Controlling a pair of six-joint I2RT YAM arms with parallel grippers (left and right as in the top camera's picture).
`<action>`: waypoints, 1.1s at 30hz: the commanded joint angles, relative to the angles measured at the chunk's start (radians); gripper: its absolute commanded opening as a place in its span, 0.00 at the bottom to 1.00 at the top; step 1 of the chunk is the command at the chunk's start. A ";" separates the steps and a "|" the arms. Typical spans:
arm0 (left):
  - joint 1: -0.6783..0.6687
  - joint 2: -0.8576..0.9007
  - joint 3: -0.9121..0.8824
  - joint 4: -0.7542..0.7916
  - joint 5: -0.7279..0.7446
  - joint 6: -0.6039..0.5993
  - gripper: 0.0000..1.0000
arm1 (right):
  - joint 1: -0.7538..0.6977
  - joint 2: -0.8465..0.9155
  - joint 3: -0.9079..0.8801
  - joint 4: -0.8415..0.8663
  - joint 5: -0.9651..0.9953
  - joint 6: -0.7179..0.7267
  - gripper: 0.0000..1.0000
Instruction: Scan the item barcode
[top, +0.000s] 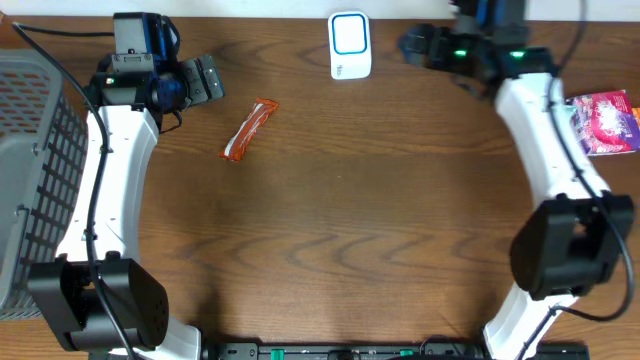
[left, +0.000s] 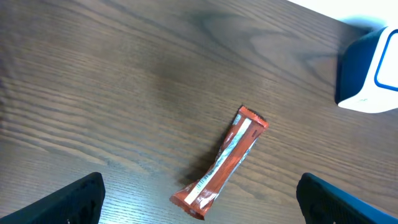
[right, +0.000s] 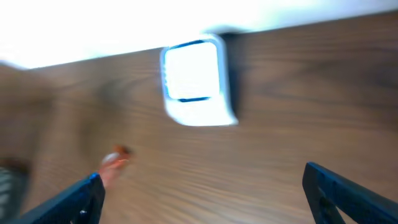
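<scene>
Two arms: one at each side of the brown tabletop (top: 330, 220), both reaching toward its far edge.
Snack bar (top: 248, 128): orange-red wrapper with a pale stripe, lying flat and slanted on the left half of the tabletop, touched by nothing.
Scanner (top: 350, 45): white with a blue-edged window, standing at the far edge between the two arms, well apart from the Snack bar.
Left fingers (left: 74, 202): spread wide, gripping nothing, near the Snack bar and to its left, which shows between them in the wrist view.
Right fingers (right: 348, 193): spread wide, gripping nothing, pointed at the Scanner; this wrist view is blurred.
Basket (top: 30, 150): grey mesh, at the left edge beside the left arm.
Pink packet (top: 605, 122): flat at the right edge, beside the right arm.
</scene>
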 joint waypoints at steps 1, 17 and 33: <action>0.002 0.011 -0.002 0.000 -0.008 0.005 0.98 | 0.116 0.093 0.001 0.063 -0.001 0.215 0.98; 0.002 0.011 -0.002 0.000 -0.008 0.005 0.98 | 0.167 0.038 0.002 -0.021 0.268 0.245 0.99; 0.002 0.011 -0.002 0.000 -0.008 0.005 0.98 | -0.198 -0.079 0.002 -0.359 0.662 0.246 0.99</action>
